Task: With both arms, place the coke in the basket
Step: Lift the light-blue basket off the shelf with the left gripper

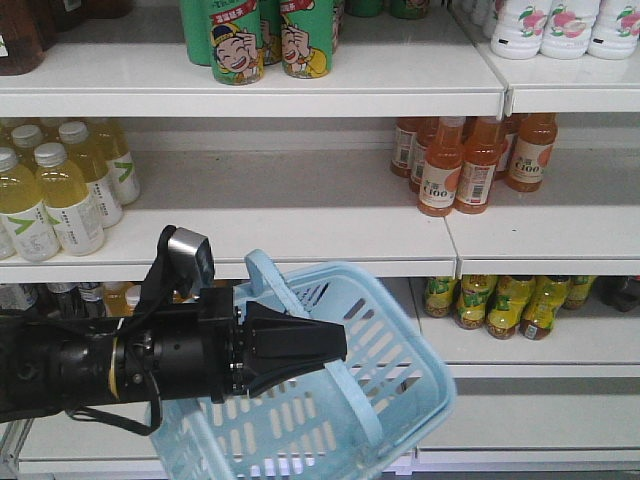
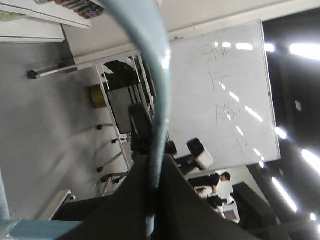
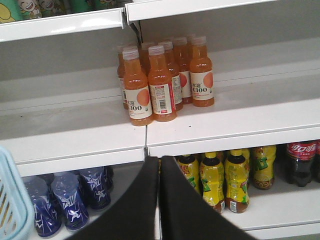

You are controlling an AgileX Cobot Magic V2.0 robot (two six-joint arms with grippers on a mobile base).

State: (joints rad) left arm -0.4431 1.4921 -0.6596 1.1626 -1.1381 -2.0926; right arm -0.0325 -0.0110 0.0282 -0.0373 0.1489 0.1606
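Note:
The light blue basket (image 1: 385, 330) hangs tilted in front of the shelves. My left gripper (image 1: 338, 344) is shut on its swinging handle (image 1: 262, 272). In the left wrist view the handle (image 2: 156, 75) runs up from between the black fingers of the left gripper (image 2: 156, 161). My right gripper (image 3: 159, 160) is shut with nothing in it and points at the shelf edge. A dark coke bottle (image 3: 301, 163) with a red label stands on the lower shelf at the far right, well to the right of the right gripper. The basket's rim (image 3: 9, 196) shows at the left edge.
Orange juice bottles (image 3: 160, 82) stand on the middle shelf (image 3: 230, 125). Below are yellow tea bottles (image 3: 225, 180) and blue bottles (image 3: 70, 197). Pale yellow bottles (image 1: 60, 185) fill the left shelf and green cans (image 1: 262, 38) the top one.

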